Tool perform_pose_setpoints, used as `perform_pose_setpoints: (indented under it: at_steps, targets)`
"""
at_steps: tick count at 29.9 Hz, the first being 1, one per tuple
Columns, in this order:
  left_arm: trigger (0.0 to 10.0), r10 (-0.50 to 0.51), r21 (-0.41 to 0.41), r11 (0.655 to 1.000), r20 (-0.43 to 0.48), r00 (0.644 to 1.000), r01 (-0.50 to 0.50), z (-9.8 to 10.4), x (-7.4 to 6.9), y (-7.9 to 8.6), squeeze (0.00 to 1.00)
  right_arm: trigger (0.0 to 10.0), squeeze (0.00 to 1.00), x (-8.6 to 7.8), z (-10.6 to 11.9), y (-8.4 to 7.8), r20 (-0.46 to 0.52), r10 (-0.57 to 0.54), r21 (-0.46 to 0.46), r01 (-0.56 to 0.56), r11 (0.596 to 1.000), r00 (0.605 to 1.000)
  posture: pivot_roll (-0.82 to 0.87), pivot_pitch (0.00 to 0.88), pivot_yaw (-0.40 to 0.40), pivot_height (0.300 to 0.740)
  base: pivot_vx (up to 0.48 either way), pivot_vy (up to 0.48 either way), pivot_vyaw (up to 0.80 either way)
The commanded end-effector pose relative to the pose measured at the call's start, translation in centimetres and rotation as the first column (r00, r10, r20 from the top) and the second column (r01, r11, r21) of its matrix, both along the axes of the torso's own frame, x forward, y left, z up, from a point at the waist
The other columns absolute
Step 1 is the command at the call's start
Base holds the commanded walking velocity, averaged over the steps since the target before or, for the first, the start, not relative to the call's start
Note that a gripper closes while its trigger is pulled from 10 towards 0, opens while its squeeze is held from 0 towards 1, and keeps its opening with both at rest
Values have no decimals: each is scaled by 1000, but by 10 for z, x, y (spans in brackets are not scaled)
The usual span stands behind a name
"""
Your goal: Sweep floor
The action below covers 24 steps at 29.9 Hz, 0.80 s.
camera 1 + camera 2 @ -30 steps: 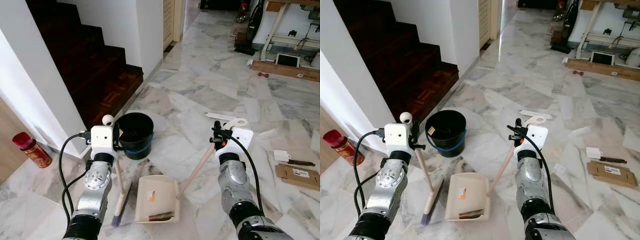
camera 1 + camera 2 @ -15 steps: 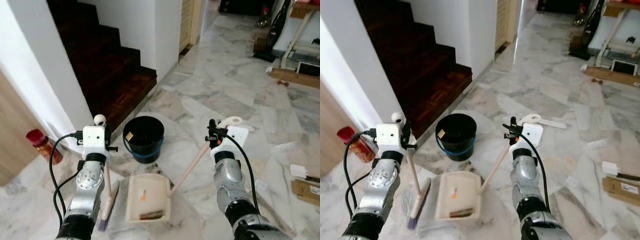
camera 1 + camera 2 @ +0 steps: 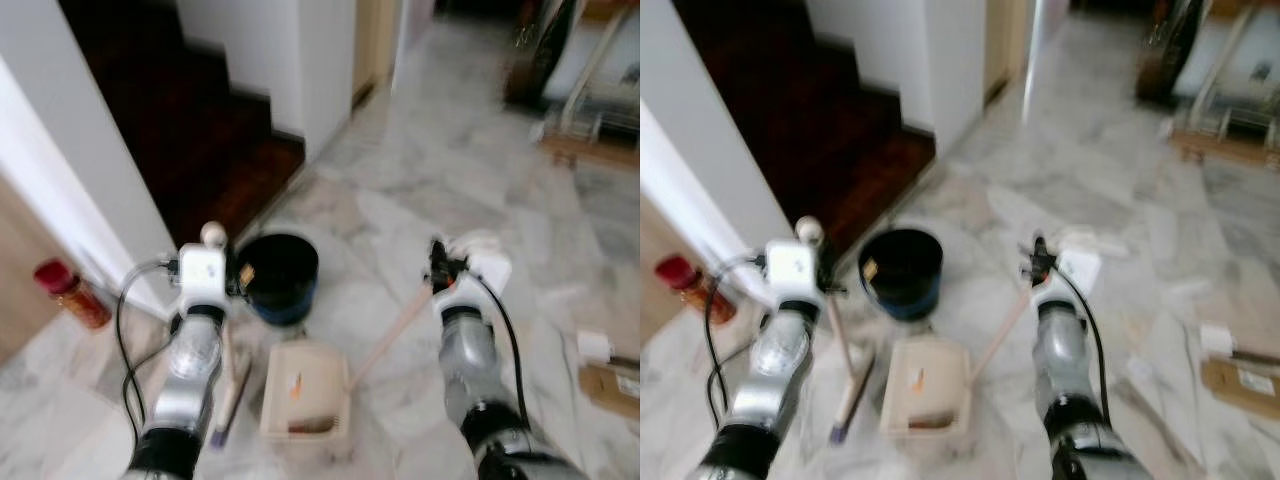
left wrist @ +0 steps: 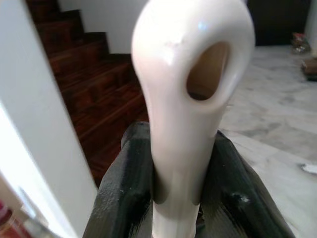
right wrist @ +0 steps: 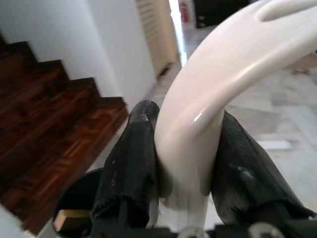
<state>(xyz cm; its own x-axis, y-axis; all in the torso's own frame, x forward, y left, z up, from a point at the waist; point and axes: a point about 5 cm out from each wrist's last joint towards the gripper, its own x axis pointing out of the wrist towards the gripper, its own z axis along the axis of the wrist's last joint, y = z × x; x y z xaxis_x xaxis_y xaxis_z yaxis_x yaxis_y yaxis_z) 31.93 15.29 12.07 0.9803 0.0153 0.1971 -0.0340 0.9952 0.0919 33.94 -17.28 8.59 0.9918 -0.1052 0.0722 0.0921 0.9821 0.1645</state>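
the head views are now blurred and the whole scene has slid compared with half a second ago, which points to the robot walking or turning rather than the things shifting; the staircase and the red can by the wall sit at a new angle. the left gripper is clamped on the broom handle, its black fingers pressed to both sides of the pale shaft, and the broom head rests on the marble floor just beside the dustpan. the right gripper is closed around the dustpan handle, holding the pan low with some debris in it. the black bucket stands just beyond the pan. both tools stay in hand through the move, so the robot seems to be repositioning, perhaps toward the bucket or the next patch of floor.
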Motion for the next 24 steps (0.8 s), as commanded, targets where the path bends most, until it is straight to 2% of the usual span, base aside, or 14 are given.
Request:
perform_pose_setpoints:
  at_steps: [1,7,11,19,24]
  targets:
    - [10000,8,11,1000,32,999,-8,6,0,6,0,10000,0,7,15,4,59,11,-3,-11,1000,998,94,0,16,740,0,0,0]
    - [10000,4,12,1000,31,1000,-5,5,0,6,0,10000,0,9,22,-8,86,-41,36,38,999,995,93,0,14,740,0,0,0]
    - [10000,4,12,1000,30,1000,-5,5,1,5,0,10000,0,10,23,-17,89,-85,111,75,991,992,88,0,12,740,0,0,0]
    - [10000,10,10,1000,25,1000,-11,4,0,6,0,10000,0,9,25,-21,99,-100,135,87,987,990,89,0,11,740,0,0,0]
    - [10000,14,10,1000,24,1000,-14,4,1,6,0,10000,0,5,25,-30,111,-112,139,96,986,987,86,0,11,740,0,0,0]
